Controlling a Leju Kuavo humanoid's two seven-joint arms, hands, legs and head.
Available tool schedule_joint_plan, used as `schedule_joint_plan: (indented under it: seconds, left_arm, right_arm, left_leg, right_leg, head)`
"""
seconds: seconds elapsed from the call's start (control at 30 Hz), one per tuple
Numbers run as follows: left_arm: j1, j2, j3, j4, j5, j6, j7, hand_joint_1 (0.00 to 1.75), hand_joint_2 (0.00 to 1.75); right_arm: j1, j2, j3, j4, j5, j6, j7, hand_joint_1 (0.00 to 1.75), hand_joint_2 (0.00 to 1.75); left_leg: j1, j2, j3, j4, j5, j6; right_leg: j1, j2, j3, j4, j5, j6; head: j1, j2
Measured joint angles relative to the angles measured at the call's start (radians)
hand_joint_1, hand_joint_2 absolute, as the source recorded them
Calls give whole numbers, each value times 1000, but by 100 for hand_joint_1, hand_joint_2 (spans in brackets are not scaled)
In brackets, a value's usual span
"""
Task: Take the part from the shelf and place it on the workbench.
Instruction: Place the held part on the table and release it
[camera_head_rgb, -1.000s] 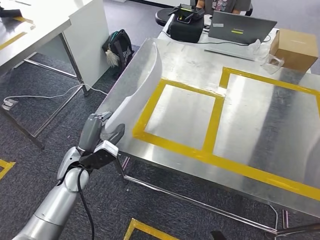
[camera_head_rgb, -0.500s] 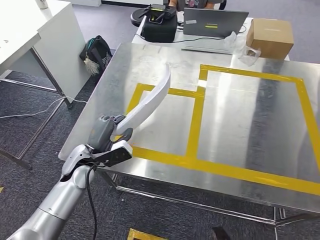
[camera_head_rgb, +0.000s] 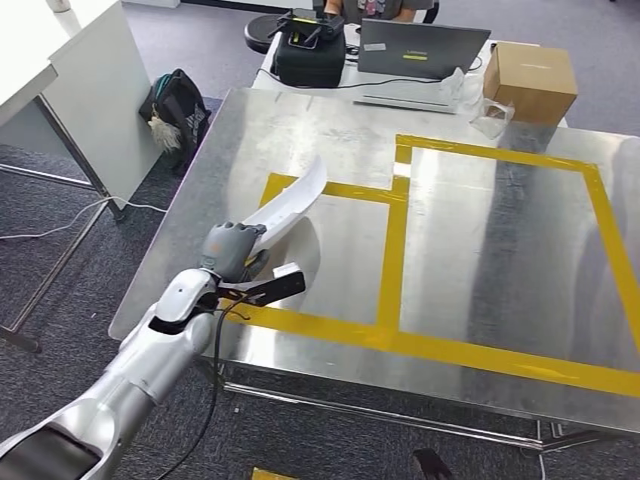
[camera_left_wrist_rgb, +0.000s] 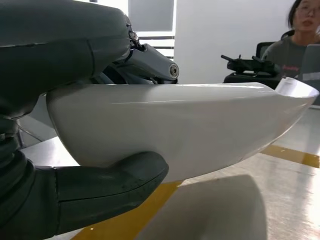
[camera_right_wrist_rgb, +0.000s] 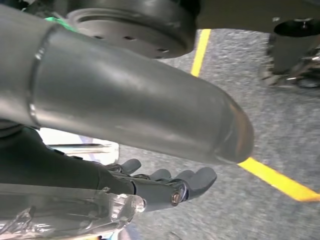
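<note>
A long, curved white part (camera_head_rgb: 290, 204) hangs just above the steel workbench (camera_head_rgb: 468, 250), over the left yellow-taped square. My left hand (camera_head_rgb: 234, 255) grips its near end, at the bench's front left. In the left wrist view the white part (camera_left_wrist_rgb: 181, 125) runs across the picture with my thumb (camera_left_wrist_rgb: 109, 187) under it and dark fingers (camera_left_wrist_rgb: 151, 57) over it; its shadow lies on the metal below. My right hand (camera_right_wrist_rgb: 166, 187) hangs beside my body over the carpet, its fingers slightly curled and holding nothing.
Yellow tape (camera_head_rgb: 392, 250) marks two squares on the bench. At its far edge stand a laptop (camera_head_rgb: 423, 50), a black bag (camera_head_rgb: 306, 50) and a cardboard box (camera_head_rgb: 532, 80). A person sits behind the laptop. A white desk (camera_head_rgb: 68, 90) and a dark bag (camera_head_rgb: 177, 105) are at left.
The camera has shifted as I close in on the bench. My left hand has carried the white part forward and lowered it, from upright beside the bench's edge to low over the left square.
</note>
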Motion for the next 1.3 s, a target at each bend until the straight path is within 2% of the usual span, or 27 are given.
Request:
schedule_joint_plan:
  seconds: [0.07,0.1,0.13,0.17,0.2,0.27,0.3,0.33,0.4,0.43,0.5,0.57,0.63,0.7,0.73,0.87,1.03,1.3]
  left_arm:
    - [-30,-16,-18,56,-39,-6,33,175,175]
    - [-38,-23,-26,81,-51,-10,44,175,175]
    - [-44,-30,-33,101,-59,-12,50,175,175]
    - [-50,-36,-38,118,-65,-13,54,175,175]
    - [-57,-42,-43,133,-69,-14,56,175,175]
    - [-74,-51,-49,158,-73,-13,57,175,175]
    - [-80,-54,-51,168,-73,-13,57,175,175]
    - [-85,-55,-53,177,-73,-13,57,175,175]
    - [-91,-57,-57,191,-74,-13,58,175,175]
    - [-94,-57,-59,197,-74,-13,58,175,175]
    - [-102,-59,-64,207,-75,-13,58,175,175]
    - [-108,-61,-67,217,-75,-14,56,175,175]
    - [-111,-63,-68,227,-73,-18,49,87,175]
    - [-112,-65,-69,236,-69,-22,34,0,175]
    - [-112,-65,-69,240,-67,-23,25,0,175]
    - [-106,-66,-68,249,-41,-15,-19,0,0]
    - [-84,-66,-60,236,-10,20,-40,0,0]
    - [3,-54,-24,88,70,50,-98,0,0]
  right_arm:
    - [-1,0,2,0,1,2,-2,0,0]
    - [0,0,3,0,2,4,-3,0,0]
    - [1,0,4,0,2,4,-1,0,0]
    - [1,0,5,0,3,4,1,0,0]
    - [1,0,6,0,4,4,3,0,0]
    - [-2,3,6,-1,6,4,1,0,0]
    - [-3,4,7,-1,6,4,-3,0,0]
    - [-4,6,7,-1,6,4,-6,0,0]
    - [-4,7,7,-1,6,4,-9,0,0]
    - [-4,7,7,-1,6,4,-8,0,0]
    - [-4,7,7,-1,6,4,-7,0,0]
    - [-4,7,7,-1,6,4,-7,0,0]
    - [-4,7,7,-1,6,3,-7,0,0]
    - [-4,7,7,-1,6,2,-7,0,0]
    - [-3,7,7,-1,6,2,-7,0,0]
    - [-1,7,7,-1,6,-1,-7,0,0]
    - [3,7,7,-1,-1,-9,-7,0,0]
    - [19,7,7,-1,-13,-23,-7,0,0]
  left_leg:
    - [0,2,3,0,-4,4]
    - [0,2,5,0,-6,4]
    - [1,3,9,0,-9,4]
    - [2,3,13,1,-12,2]
    - [3,3,18,1,-16,-2]
    - [1,2,24,3,-23,-11]
    - [-1,1,25,4,-25,-11]
    - [-4,0,24,5,-25,-6]
    - [-5,1,26,1,-22,8]
    - [-5,2,28,-2,-20,11]
    - [-4,3,33,-11,-18,9]
    - [-4,3,36,-19,-15,-2]
    - [-2,3,38,-24,-14,-18]
    - [-1,3,39,-26,-13,-28]
    - [0,3,39,-26,-13,-30]
    - [0,3,39,-26,-12,-33]
    - [-2,3,39,-25,-12,-33]
    - [-9,3,36,-17,-21,-17]
  right_leg:
    - [-5,-5,-82,139,-47,8]
    - [-7,-6,-111,177,-47,10]
    - [-9,-7,-119,173,-26,12]
    - [-11,-8,-107,128,12,13]
    - [-14,-11,-80,56,59,14]
    - [-17,-17,-23,-73,118,14]
    - [-18,-18,-8,-106,130,14]
    - [-18,-17,-3,-115,130,14]
    - [-19,-12,-2,-117,132,13]
    - [-17,-10,-3,-117,132,10]
    - [-16,-8,-3,-116,131,4]
    - [-15,-8,-3,-116,130,-2]
    - [-13,-9,-3,-116,129,-6]
    - [-12,-9,-3,-116,130,-8]
    - [-12,-9,-3,-116,130,-9]
    - [-11,-9,-3,-116,131,-11]
    - [-13,-9,-2,-117,132,-10]
    - [-22,-9,1,-121,133,0]
  head:
    - [1,0]
    - [1,0]
    - [1,0]
    - [1,0]
    - [1,0]
    - [2,0]
    - [2,0]
    - [1,0]
    - [-1,0]
    - [-2,0]
    - [-2,0]
    - [-2,0]
    - [-2,0]
    - [-1,0]
    - [-1,0]
    - [-1,0]
    - [-1,0]
    - [-1,0]
